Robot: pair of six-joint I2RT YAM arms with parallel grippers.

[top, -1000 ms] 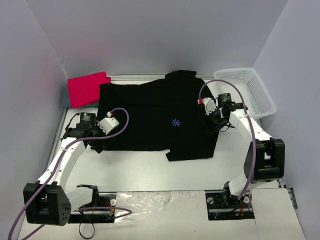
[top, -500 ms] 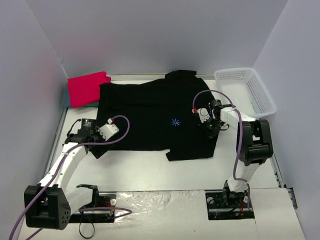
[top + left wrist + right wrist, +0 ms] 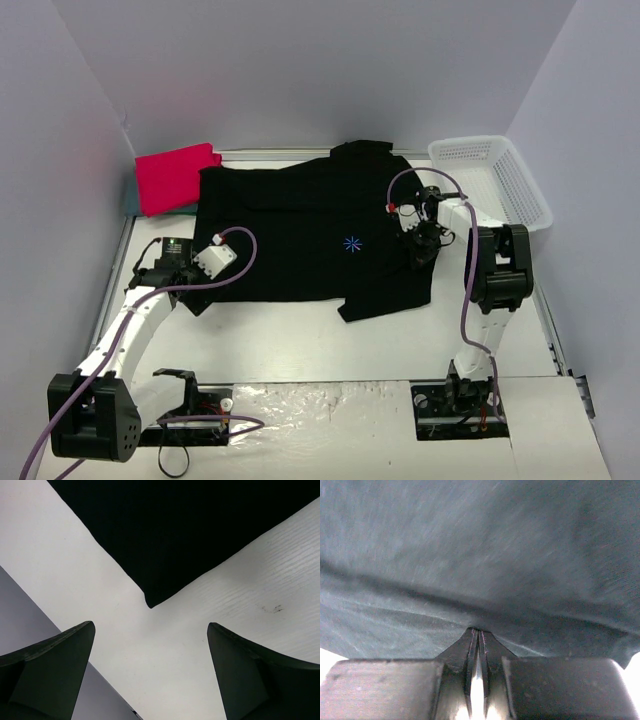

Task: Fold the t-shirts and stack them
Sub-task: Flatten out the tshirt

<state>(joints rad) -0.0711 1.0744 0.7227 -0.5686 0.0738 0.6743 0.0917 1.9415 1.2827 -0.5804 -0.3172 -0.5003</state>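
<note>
Jaws of the right gripper (image 3: 479, 641) have snapped together within the last second. They stood partly apart before, and now they pinch a ridge of the black t-shirt (image 3: 480, 555), the cloth puckering straight off their tips. Around that grip the shirt's near right hem has crept up and inward a little, and the right arm has drawn in toward upright. So 1 side of the fold looks secured.

The left gripper (image 3: 150, 627) is not there yet. Its 2 fingers (image 3: 50, 665) stand wide apart with nothing between them, and the shirt's near left corner lies just ahead of the tips, flat on the table (image 3: 165, 670), untouched. It has barely shifted in the last half second. My reading: the left must drop and close on that corner before both arms lift.

Well beyond the left fingers the folded red-pink t-shirt (image 3: 175, 178) lies just beside the black shirt's far left corner, with a sliver of teal-blue cloth (image 3: 128, 203) showing under it. The white basket (image 3: 495, 175) sits outboard of the right fingers.
</note>
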